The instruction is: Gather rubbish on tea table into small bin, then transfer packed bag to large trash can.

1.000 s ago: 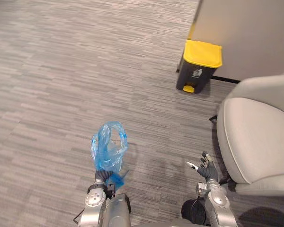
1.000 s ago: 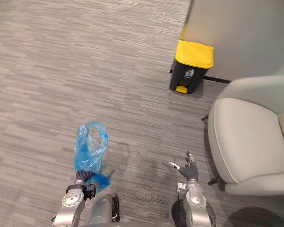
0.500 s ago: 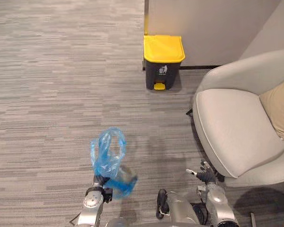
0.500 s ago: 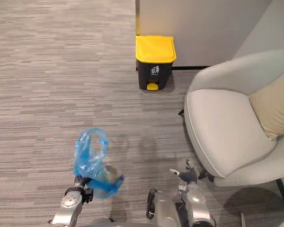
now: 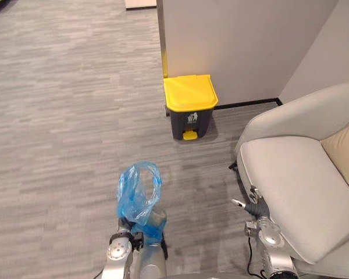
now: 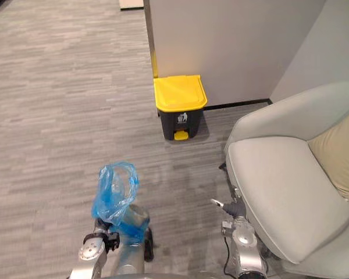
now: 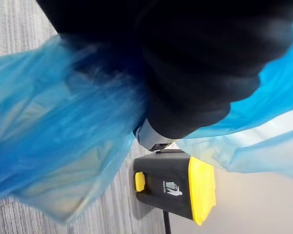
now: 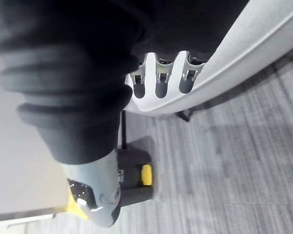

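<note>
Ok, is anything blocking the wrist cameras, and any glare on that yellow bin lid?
Left wrist view: the blue bag and the left hand's dark cover hide much of the floor; the bin shows past them. Right wrist view: the right hand shows in front of the chair. Eye views: the lid is evenly lit, no glare, with a soft shadow at the bin's base.

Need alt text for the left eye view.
The left hand holds a blue plastic bag upright over grey carpet; ahead, a dark bin with a closed yellow lid stands against the wall. The open right hand is beside a pale armchair.
</note>
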`<state>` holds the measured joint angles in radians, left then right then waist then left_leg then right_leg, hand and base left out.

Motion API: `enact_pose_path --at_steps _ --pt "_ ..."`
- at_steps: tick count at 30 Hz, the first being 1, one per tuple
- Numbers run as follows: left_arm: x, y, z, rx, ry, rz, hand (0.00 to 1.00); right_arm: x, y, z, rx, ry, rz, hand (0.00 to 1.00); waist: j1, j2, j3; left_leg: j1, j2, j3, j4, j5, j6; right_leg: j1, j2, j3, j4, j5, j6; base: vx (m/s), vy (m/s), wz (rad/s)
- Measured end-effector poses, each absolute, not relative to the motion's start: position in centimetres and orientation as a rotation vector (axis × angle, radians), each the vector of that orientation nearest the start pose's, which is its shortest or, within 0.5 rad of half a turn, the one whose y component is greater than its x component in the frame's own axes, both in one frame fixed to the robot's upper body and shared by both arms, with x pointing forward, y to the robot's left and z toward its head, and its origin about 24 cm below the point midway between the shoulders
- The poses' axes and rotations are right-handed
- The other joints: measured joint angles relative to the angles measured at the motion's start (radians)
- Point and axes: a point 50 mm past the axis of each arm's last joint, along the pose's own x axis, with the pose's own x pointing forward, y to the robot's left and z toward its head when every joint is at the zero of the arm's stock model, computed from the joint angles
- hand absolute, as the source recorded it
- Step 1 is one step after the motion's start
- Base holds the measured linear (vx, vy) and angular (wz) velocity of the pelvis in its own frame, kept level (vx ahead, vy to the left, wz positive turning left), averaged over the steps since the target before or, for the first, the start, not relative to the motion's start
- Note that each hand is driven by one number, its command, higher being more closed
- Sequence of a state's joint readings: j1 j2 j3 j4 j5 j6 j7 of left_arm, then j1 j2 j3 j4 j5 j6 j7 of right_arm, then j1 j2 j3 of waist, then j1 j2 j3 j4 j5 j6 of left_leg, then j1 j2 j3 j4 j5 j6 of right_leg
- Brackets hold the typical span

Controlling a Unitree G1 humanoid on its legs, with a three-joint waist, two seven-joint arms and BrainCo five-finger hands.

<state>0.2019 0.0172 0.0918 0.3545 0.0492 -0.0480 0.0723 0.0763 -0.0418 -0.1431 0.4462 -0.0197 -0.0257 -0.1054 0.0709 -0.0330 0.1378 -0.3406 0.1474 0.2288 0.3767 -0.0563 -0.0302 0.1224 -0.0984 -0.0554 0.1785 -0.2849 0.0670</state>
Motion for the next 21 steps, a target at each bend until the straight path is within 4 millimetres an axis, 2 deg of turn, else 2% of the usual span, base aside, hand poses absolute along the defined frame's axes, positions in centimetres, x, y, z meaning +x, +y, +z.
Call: enact_pose_path --at_steps 1,3,5,7,8,9,10,11,13,15,16,17,18,19,21 --pt "17.8 19.1 -7.1 0.079 0.488 0.202 1.0 20.1 -20.2 -6.9 -0.058 0.489 -0.268 0.0 0.001 -0.016 -0.001 -0.005 -0.023 0.015 0.015 -0.023 0.018 0.004 -0.026 0.0 -0.007 0.006 0.007 0.33 0.17 0.11" --pt "18.2 19.5 -6.8 0.097 0.477 0.201 1.0 20.3 -20.2 -6.8 -0.061 0.483 -0.267 0.0 0.0 -0.021 -0.002 -0.001 -0.048 0.025 0.028 -0.044 0.046 0.009 -0.053 0.002 0.002 0.021 0.027 0.29 0.148 0.14" --pt "18.3 19.8 -6.6 0.108 0.469 0.2 1.0 20.3 -20.1 -7.2 -0.07 0.503 -0.258 0.0 0.005 -0.019 0.0 0.051 -0.063 0.035 0.014 -0.084 0.047 -0.003 -0.068 0.024 0.091 0.043 0.046 0.34 0.165 -0.1" --pt "17.7 19.9 -6.9 0.124 0.488 0.192 1.0 20.3 -19.7 -7.4 -0.071 0.514 -0.248 0.0 0.003 -0.019 0.001 0.129 -0.071 0.045 -0.036 -0.115 0.041 -0.109 -0.084 0.042 0.371 0.088 0.122 0.29 0.104 -0.28" --pt "17.3 20.0 -7.1 0.136 0.502 0.181 1.0 20.3 -19.6 -7.5 -0.073 0.514 -0.243 0.0 -0.003 -0.022 0.002 0.178 -0.081 0.049 -0.07 -0.127 0.05 -0.193 -0.097 0.06 0.557 0.122 0.175 0.27 0.044 -0.1" --pt "17.4 19.6 -7.1 0.144 0.5 0.162 1.0 19.7 -19.6 -7.8 -0.073 0.533 -0.249 0.0 -0.009 -0.025 0.004 0.224 -0.084 0.046 -0.091 -0.143 0.054 -0.28 -0.097 0.065 0.704 0.077 0.11 0.28 0.031 -0.03" --pt "17.4 19.6 -7.1 0.143 0.497 0.162 1.0 19.4 -19.7 -8.0 -0.073 0.541 -0.25 0.0 -0.008 -0.025 0.005 0.244 -0.084 0.046 -0.099 -0.149 0.052 -0.31 -0.095 0.058 0.732 0.06 0.087 0.35 -0.02 0.06" --pt "17.4 19.6 -7.0 0.142 0.494 0.174 1.0 19.1 -19.6 -8.2 -0.071 0.553 -0.251 0.0 -0.016 -0.013 0.012 0.301 -0.077 0.044 -0.121 -0.17 0.037 -0.396 -0.087 0.008 0.726 0.016 0.047 0.35 -0.076 0.06" --pt "17.5 19.5 -7.0 0.142 0.491 0.175 1.0 19.2 -19.6 -8.1 -0.071 0.548 -0.25 0.0 -0.036 -0.015 0.011 0.326 -0.068 0.037 -0.125 -0.187 0.026 -0.449 -0.071 -0.019 0.667 -0.003 0.016 0.31 -0.122 0.21" --pt "17.9 19.6 -6.8 0.133 0.48 0.181 1.0 19.3 -19.7 -8.0 -0.073 0.543 -0.251 0.0 -0.054 -0.016 0.012 0.357 -0.043 0.013 -0.123 -0.211 -0.012 -0.518 -0.022 -0.03 0.48 0.012 0.006 0.38 -0.213 0.39" --pt "18.2 20.0 -6.7 0.135 0.478 0.189 1.0 19.2 -19.8 -8.2 -0.076 0.555 -0.251 0.0 -0.057 -0.038 0.005 0.378 -0.048 -0.013 -0.123 -0.226 -0.046 -0.517 0.002 -0.02 0.29 0.168 -0.022 0.37 -0.189 0.5" --pt "18.3 19.6 -7.1 0.122 0.492 0.184 1.0 19.0 -20.3 -8.5 -0.092 0.571 -0.256 0.0 -0.063 -0.019 0.009 0.391 -0.039 -0.045 -0.125 -0.236 -0.065 -0.49 0.011 -0.036 0.275 0.197 -0.048 0.47 -0.184 0.32" --pt "18.5 19.1 -7.3 0.105 0.501 0.176 1.0 19.0 -20.6 -8.9 -0.103 0.601 -0.256 0.0 -0.052 0.011 0.007 0.386 -0.02 -0.09 -0.145 -0.221 -0.071 -0.471 0.037 -0.051 0.252 0.208 -0.065 0.43 -0.16 0.19" --pt "18.6 19.0 -7.3 0.099 0.495 0.177 1.0 19.6 -20.8 -8.5 -0.103 0.583 -0.261 0.0 -0.057 0.016 0.01 0.389 -0.024 -0.116 -0.167 -0.178 -0.072 -0.474 0.035 -0.057 0.273 0.173 -0.08 0.39 -0.155 0.08" --pt "19.0 18.6 -7.1 0.087 0.483 0.172 1.0 19.6 -21.0 -8.3 -0.106 0.575 -0.267 0.0 -0.061 0.023 0.014 0.39 -0.009 -0.138 -0.124 -0.16 -0.087 -0.439 0.033 -0.089 0.283 0.131 -0.089 0.4 -0.209 0.49"
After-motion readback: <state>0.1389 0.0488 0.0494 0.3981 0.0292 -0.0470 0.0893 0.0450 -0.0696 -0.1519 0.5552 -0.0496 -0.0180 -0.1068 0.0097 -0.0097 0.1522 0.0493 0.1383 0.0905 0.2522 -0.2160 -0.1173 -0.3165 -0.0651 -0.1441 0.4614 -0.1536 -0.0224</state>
